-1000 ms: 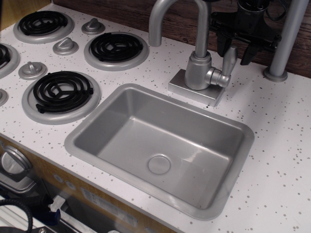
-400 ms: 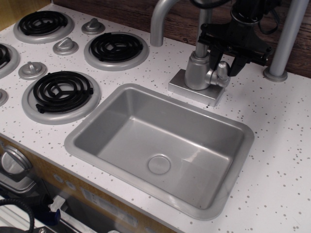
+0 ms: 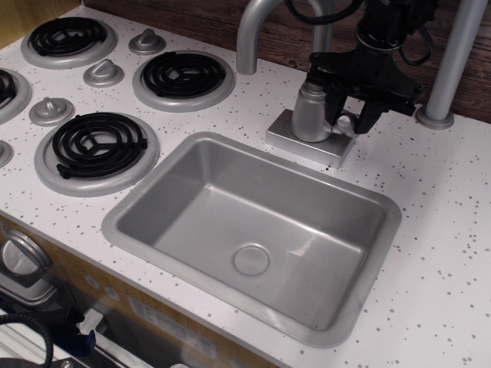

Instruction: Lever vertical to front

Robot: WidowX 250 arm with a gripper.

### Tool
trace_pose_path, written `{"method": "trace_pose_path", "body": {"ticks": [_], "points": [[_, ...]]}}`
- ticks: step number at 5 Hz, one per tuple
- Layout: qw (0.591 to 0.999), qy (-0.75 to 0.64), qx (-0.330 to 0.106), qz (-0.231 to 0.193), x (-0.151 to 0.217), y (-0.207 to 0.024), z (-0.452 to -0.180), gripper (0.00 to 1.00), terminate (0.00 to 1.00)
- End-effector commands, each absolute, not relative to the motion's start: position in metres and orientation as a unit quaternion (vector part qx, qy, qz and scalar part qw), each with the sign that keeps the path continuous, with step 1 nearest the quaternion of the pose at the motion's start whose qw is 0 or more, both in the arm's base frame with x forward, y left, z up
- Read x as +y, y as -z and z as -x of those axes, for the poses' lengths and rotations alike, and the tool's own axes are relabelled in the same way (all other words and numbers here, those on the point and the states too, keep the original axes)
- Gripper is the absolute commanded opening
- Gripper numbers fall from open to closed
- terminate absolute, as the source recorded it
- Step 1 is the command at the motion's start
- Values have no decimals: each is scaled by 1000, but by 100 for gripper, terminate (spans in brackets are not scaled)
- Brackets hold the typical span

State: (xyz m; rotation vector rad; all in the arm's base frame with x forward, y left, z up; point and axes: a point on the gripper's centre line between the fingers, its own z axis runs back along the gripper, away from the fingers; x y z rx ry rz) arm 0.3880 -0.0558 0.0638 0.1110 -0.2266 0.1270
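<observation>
The lever point(image 3: 346, 122) sits on the right side of the faucet's cylindrical base point(image 3: 309, 113). Its handle is tipped forward, and the rounded end shows between my gripper's fingers. My black gripper point(image 3: 349, 127) has come down from above and straddles the lever, with one finger point(image 3: 331, 115) on its left and one on its right. The jaws stand about as wide apart as before, so the gripper looks open, with a gap to the lever on each side.
The curved faucet spout point(image 3: 257, 27) rises to the left of the base. The grey sink basin point(image 3: 192, 165) lies in front. Black coil burners point(image 3: 98, 143) and silver knobs point(image 3: 103, 73) are at left. A grey post point(image 3: 453, 61) stands at the right.
My gripper has moved down and to the left from behind the faucet, and now straddles the lever, whose handle has tipped toward the front. The jaw width looks unchanged.
</observation>
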Motion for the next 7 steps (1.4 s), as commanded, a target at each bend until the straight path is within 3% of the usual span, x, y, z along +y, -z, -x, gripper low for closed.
{"method": "trace_pose_path", "body": {"ticks": [1,6,7], "points": [[992,-56,-110,-13,-52,-70,-392,0,0],[993,-49,-105,-11,-51,-55,-397,0,0],[994,-45,-102,-22,-53,-69,-395,100,0]]}}
